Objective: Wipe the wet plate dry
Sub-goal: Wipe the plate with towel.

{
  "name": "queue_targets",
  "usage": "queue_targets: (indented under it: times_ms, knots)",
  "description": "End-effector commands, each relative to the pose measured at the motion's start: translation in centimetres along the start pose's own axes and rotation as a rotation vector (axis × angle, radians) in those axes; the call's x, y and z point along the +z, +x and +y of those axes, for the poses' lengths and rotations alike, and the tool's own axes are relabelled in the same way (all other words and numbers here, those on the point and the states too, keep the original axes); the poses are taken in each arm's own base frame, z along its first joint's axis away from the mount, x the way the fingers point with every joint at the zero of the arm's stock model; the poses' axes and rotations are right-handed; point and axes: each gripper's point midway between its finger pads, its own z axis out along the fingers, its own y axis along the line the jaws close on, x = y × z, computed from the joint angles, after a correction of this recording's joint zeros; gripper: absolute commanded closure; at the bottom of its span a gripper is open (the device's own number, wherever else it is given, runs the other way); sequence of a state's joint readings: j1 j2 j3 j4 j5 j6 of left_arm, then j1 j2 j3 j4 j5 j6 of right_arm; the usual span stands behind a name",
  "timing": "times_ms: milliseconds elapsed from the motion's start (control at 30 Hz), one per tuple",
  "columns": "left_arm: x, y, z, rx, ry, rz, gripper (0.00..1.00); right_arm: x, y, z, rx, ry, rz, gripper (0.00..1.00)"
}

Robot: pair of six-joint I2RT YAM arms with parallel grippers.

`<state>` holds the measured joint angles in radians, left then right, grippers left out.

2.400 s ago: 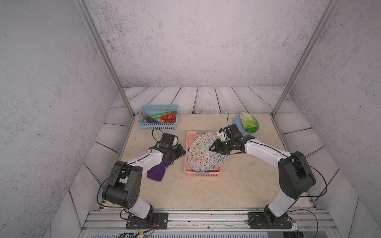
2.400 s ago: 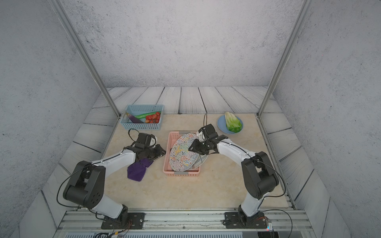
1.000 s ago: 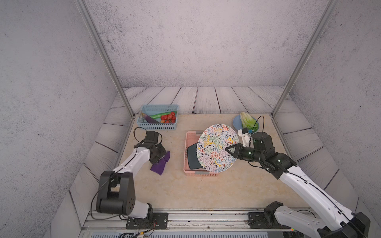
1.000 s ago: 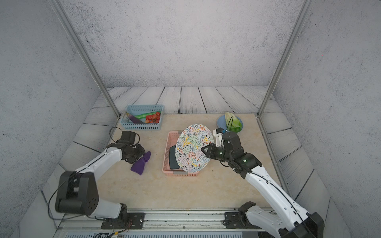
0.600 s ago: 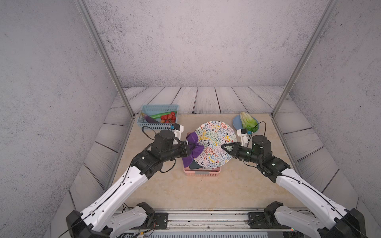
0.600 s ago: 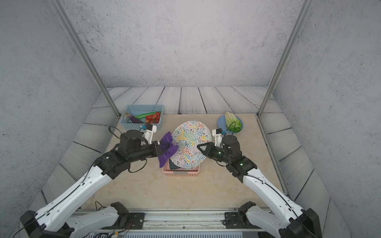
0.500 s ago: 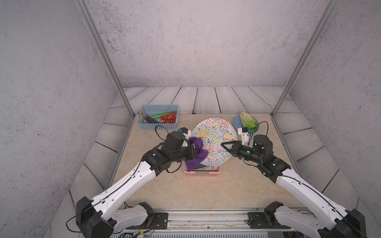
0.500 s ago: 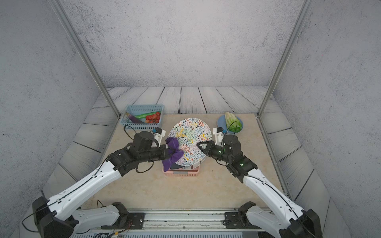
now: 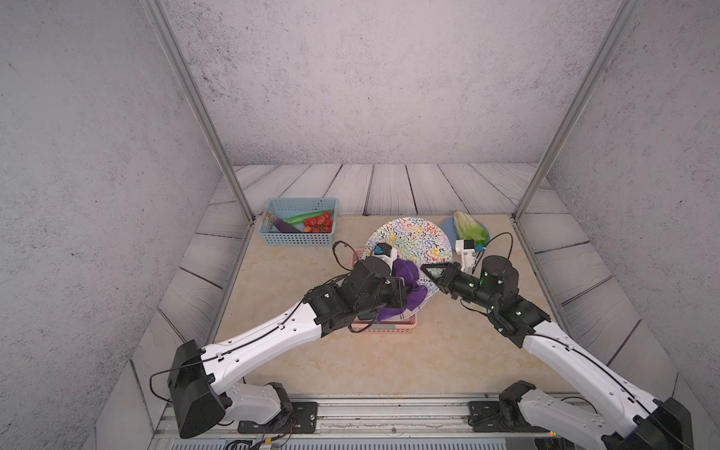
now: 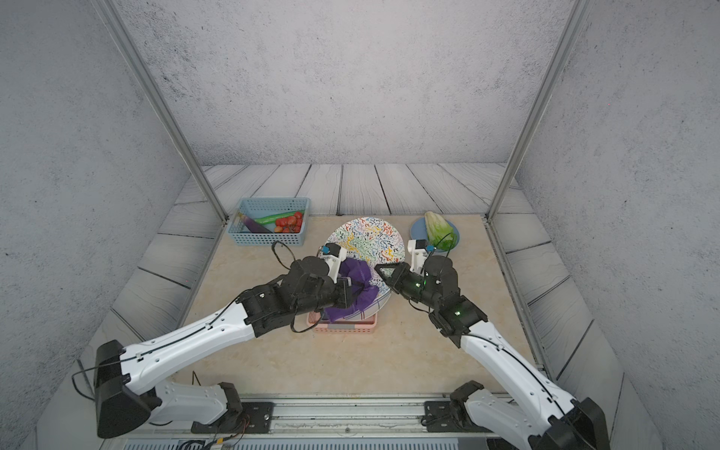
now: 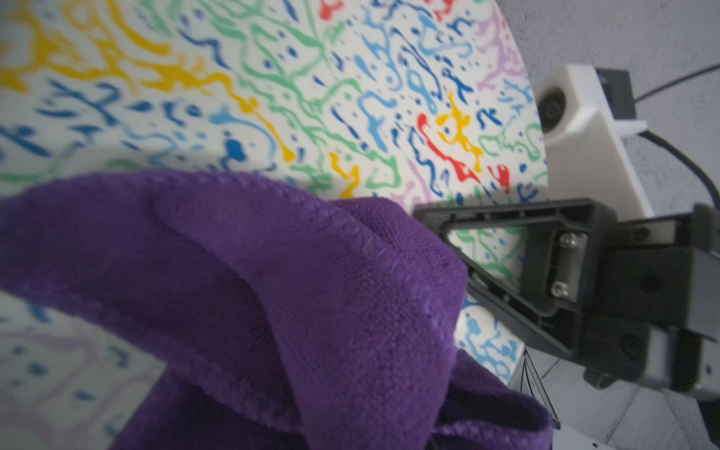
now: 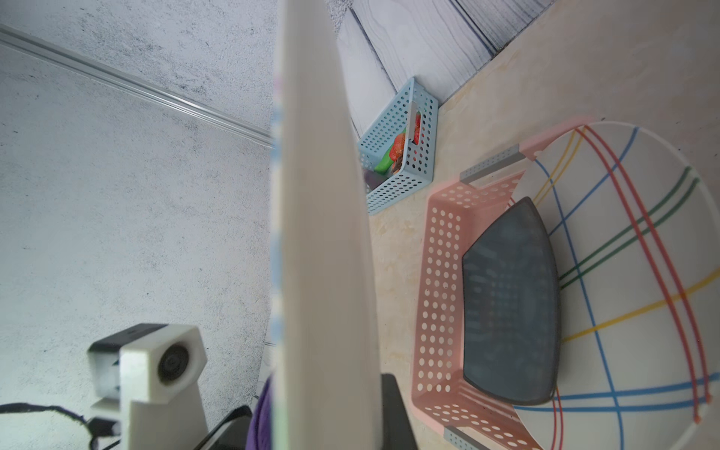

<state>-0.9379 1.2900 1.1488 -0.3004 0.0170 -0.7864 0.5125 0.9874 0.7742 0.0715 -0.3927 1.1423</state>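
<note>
A light blue basket (image 9: 300, 239) sits at the tabletop's far left corner. It holds a purple eggplant (image 9: 286, 225), a green cucumber (image 9: 307, 217) and red tomatoes (image 9: 319, 224).

Toward the middle, the left claw (image 9: 403, 287) is pressed together on a bunched purple cloth (image 9: 409, 276). The cloth lies against the lower part of the patterned face of the squiggle plate (image 9: 413, 241). That plate is held off the tabletop, tilted up on edge, above a pink basket (image 9: 389, 327) near the tabletop's middle.

In the right wrist view the pink basket contains a dark grey plate (image 12: 510, 304) and a white plate with coloured lines (image 12: 643, 272), and the squiggle plate shows edge-on.

The right claw (image 9: 430, 272) pinches the squiggle plate at its rim, on the right side, close to the cloth. In the left wrist view one black finger crosses the patterned face just beside the cloth.

At the far right corner, a small blue dish (image 9: 448, 228) carries a head of lettuce (image 9: 469, 230).
</note>
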Motion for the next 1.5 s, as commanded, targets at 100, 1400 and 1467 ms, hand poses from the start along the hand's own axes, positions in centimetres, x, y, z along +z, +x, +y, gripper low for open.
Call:
queue_targets:
  times_ms: [100,1400,1467]
  knots:
    - [-1.1,-0.4,8.8,0.012,-0.241,0.031,1.0,-3.8,-0.2,10.4,-0.118,-0.358,-0.016,1.0]
    - [-4.6,-8.6,5.4,0.02,-0.049,-0.134,1.0,-4.9,2.5,14.0,-0.252,-0.421,-0.093,1.0]
    - [-4.7,-7.1,2.9,0.062,0.104,-0.106,1.0,-5.4,1.7,13.2,-0.243,-0.384,-0.148,1.0]
